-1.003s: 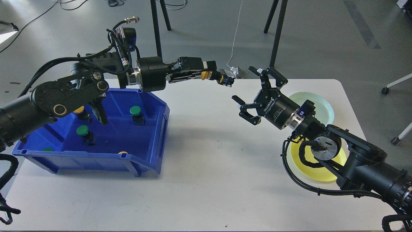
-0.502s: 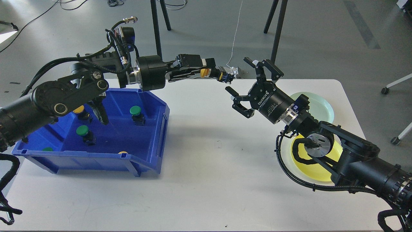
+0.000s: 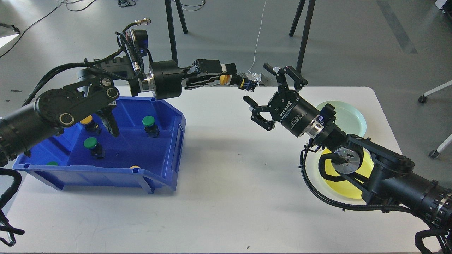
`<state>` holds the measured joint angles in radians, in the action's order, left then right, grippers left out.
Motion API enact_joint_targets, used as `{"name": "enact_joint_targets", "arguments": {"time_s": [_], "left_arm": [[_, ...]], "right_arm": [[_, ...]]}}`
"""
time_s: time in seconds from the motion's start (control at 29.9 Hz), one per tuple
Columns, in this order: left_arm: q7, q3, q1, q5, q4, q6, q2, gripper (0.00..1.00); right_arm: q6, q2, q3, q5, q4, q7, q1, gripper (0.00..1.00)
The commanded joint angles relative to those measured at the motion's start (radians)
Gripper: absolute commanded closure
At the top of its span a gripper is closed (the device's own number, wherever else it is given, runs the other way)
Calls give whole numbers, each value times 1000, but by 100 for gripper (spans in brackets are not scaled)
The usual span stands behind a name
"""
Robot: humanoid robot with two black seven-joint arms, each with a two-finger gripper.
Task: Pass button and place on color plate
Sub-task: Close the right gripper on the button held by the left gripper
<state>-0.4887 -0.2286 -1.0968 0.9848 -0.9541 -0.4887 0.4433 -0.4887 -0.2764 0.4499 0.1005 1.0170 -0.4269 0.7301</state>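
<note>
Handover is the step in hand: the left pincer [image 3: 236,80] holds the yellow button [image 3: 224,80] aloft above the tabletop [image 3: 226,197], the right pincer [image 3: 263,86] gapes wide and unladen just beside it. Next, it must close round the button's free end.

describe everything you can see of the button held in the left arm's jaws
The button is a small push-button switch: a yellow-orange cap at one end, a black body with a bit of blue at the other. It looks like hard plastic. It lies roughly level, cap toward the arm, clamped in the left gripper above the table's far edge. The open right gripper is close, not touching it.
</note>
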Motion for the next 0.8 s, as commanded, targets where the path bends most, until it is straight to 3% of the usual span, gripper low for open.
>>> {"name": "enact_joint_targets", "arguments": {"time_s": [0.0,0.47,0.57,0.64,0.77], "left_arm": [[0,0,0,0,0,0,0,92],[0,0,2,-8,0,0,-1,92],[0,0,2,-12,0,0,-1,92],[0,0,2,-14,0,0,0,92],[0,0,2,-14,0,0,-1,92]], "right_arm": [[0,0,-23,27,5,-4,17,1],[0,8,-37,45,2,-7,23,6],[0,8,-37,45,2,-7,23,17],[0,8,-37,45,3,-7,23,35],[0,8,-36,45,3,-7,23,57]]}}
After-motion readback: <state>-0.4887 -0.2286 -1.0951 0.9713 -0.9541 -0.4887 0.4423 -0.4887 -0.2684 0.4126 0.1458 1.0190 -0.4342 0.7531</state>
